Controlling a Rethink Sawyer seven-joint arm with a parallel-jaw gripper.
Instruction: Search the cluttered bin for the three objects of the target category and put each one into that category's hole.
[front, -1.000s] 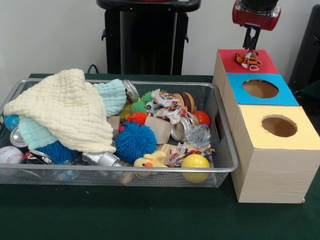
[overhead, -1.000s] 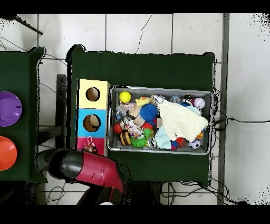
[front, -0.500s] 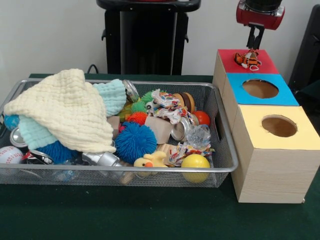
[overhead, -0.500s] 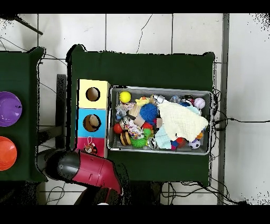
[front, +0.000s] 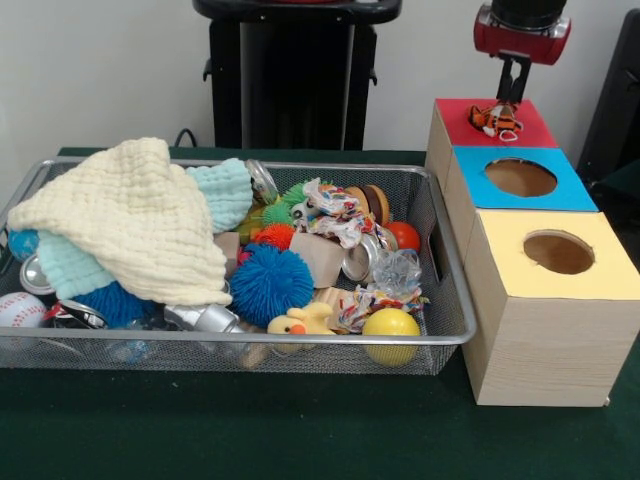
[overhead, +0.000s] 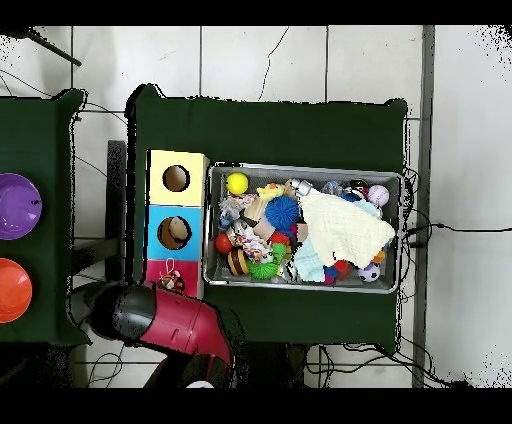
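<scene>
We see the tiger (front: 495, 120) lying on the red box top (front: 530, 128), covering its hole, with the jaws (front: 511, 98) just above it; they are closed. The duck (front: 300, 322) sits against the near rim of the bin (front: 240, 339), and the bench (front: 300, 430) in front lies open.

Claw (front: 512, 92) hangs just above tiger (front: 496, 120), fingers close together, apparently not touching it. Tiger lies on red-topped box (front: 530, 128), covering its hole. Blue hole (front: 520, 177) just nearer than claw. Bin (front: 440, 335), duck (front: 303, 322) well down-left.
</scene>
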